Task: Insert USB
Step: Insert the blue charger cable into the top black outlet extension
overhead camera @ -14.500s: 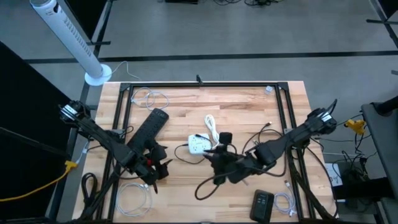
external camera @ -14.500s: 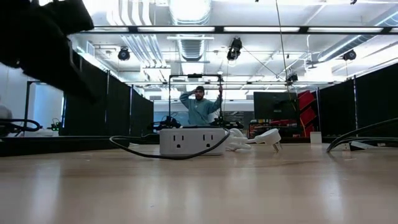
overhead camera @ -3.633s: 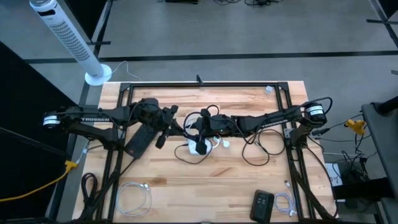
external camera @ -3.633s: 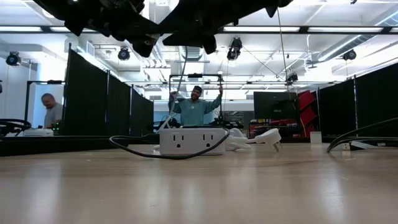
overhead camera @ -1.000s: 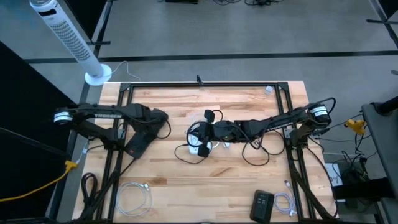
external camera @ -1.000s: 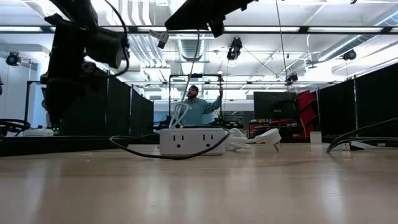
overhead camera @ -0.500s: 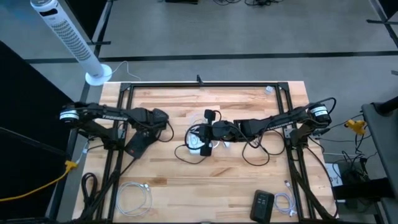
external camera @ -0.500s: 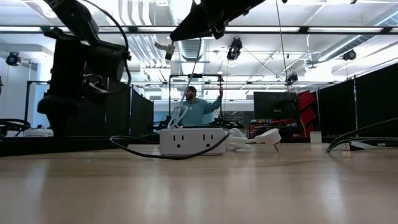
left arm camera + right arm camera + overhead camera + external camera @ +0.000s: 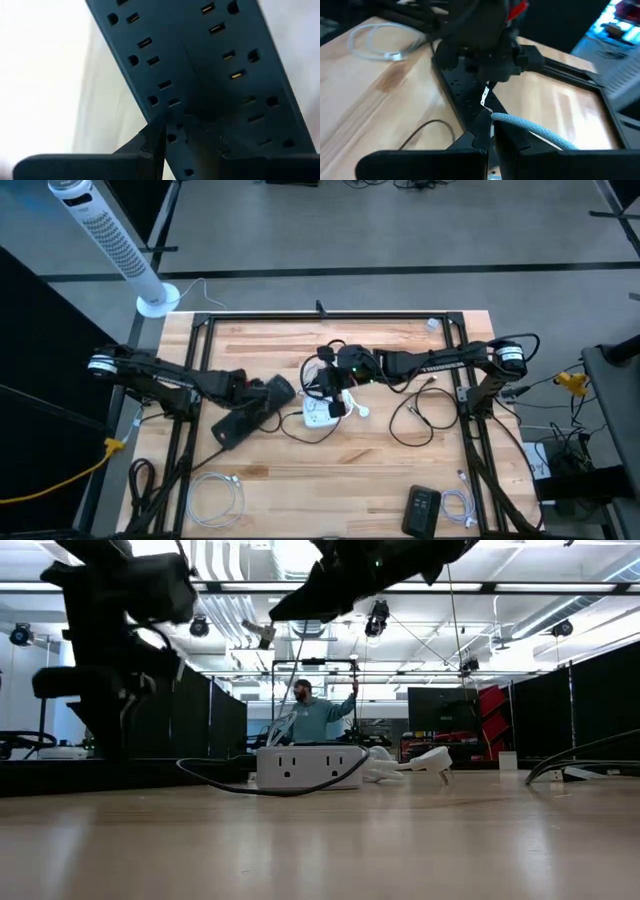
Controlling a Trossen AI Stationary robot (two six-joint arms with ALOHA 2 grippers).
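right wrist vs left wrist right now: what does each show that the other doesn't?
Right wrist only: the right claw shut on a USB plug, its light blue cable trailing back; the left arm beyond, a coiled white cable and the wooden table.
Left wrist only: a close look down the outlets of the black power strip, with the left claw closed on the strip's edge.
Both: the black power strip, farther off in the right wrist view.
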